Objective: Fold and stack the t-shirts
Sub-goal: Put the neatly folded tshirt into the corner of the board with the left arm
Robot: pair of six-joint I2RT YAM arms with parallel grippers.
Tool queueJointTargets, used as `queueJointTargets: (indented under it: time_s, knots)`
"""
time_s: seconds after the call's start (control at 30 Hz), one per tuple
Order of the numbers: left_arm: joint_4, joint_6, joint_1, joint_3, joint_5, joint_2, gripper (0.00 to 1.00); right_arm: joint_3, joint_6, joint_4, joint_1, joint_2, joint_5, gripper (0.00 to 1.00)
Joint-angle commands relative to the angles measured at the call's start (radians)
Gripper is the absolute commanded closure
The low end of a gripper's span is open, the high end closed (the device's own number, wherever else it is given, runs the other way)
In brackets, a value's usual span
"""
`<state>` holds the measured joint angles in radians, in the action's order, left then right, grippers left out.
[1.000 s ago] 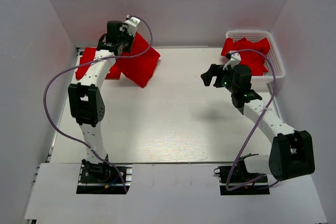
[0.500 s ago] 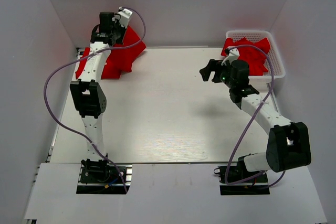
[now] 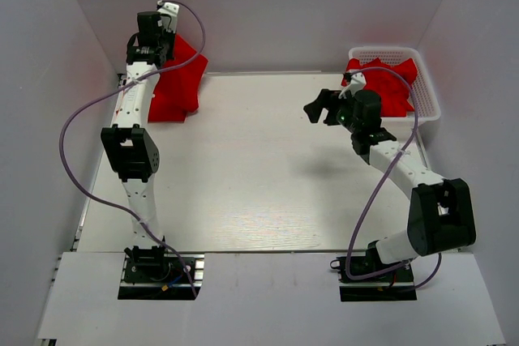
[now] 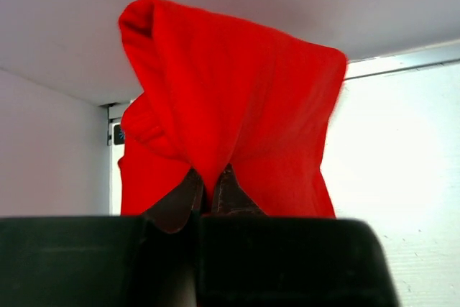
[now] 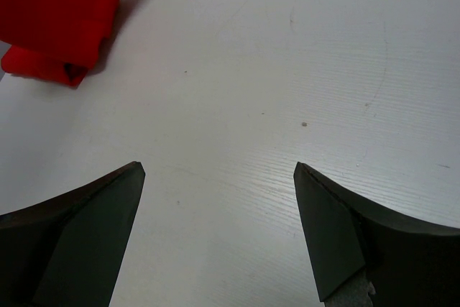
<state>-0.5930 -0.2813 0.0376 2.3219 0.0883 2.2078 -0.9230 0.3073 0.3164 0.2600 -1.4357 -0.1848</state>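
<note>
1. We see the white table (image 3: 259, 168) filling the middle of the top view. It is flat and matte, with a fine grain and a few specks in the right wrist view.
2. At the upper right of the top view stands a rectangular white plastic basket (image 3: 431, 101) with lattice walls. Crumpled red t-shirts (image 3: 389, 87) are heaped in it up to the rim.
3. At the upper left, one red t-shirt (image 3: 185, 66) hangs in soft folds; in the left wrist view it drapes like a hood.
4. Below it more red cloth (image 3: 166, 107) lies on the table's far left corner. We cannot tell where the hanging shirt ends and this begins.
5. The left gripper (image 4: 210, 186) is clamped on the hanging shirt, its brown pads pressed together on the fabric.
6. The right gripper (image 5: 219, 170) has its dark wedge-shaped fingers spread wide with nothing between them. It sits above bare table, just left of the basket.
</note>
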Motion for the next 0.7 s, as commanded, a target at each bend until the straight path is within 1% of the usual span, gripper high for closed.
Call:
queueJointTargets:
  time_s: [0.0,0.07,0.23,0.67]
  knots:
    - [0.073,0.042,-0.011,-0.010,0.034,-0.100,1.00,-0.054,0.022,0.056,0.005,-0.022,-0.025,0.10]
    - [0.093,0.031,-0.022,-0.022,0.034,-0.109,1.00,-0.065,0.029,0.058,0.007,-0.035,-0.030,0.10]
    - [0.082,0.031,-0.033,-0.013,0.062,-0.048,1.00,-0.082,0.035,0.052,0.005,-0.057,-0.031,0.10]
    - [0.113,0.011,-0.146,-0.002,0.059,0.081,1.00,-0.152,0.050,0.023,0.012,-0.141,-0.035,0.10]
